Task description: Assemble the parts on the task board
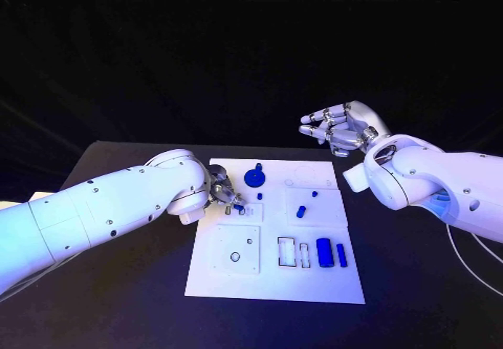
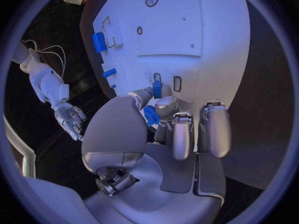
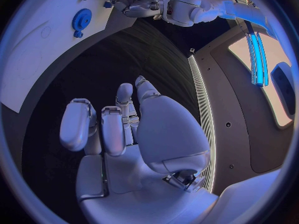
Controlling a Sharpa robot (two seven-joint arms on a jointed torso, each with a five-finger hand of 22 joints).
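Observation:
The white task board (image 1: 275,280) lies in the middle of the black table. My left hand (image 1: 220,190) is low over the board's left edge and pinches a small blue part (image 2: 151,116) between thumb and finger, just beside two empty slots. On the board's far part lies a blue gear (image 1: 255,177). A blue cylinder (image 1: 325,252) and a thin blue bar (image 1: 341,254) sit at its right side. My right hand (image 1: 337,123) hangs raised beyond the board's far right corner, fingers loosely bent and apart, holding nothing.
Another small blue piece (image 1: 301,211) lies mid-board, and a short peg (image 1: 260,195) stands near the gear. White recessed plates (image 1: 236,249) take up the board's near left. My left forearm (image 1: 105,211) lies across the table on the left.

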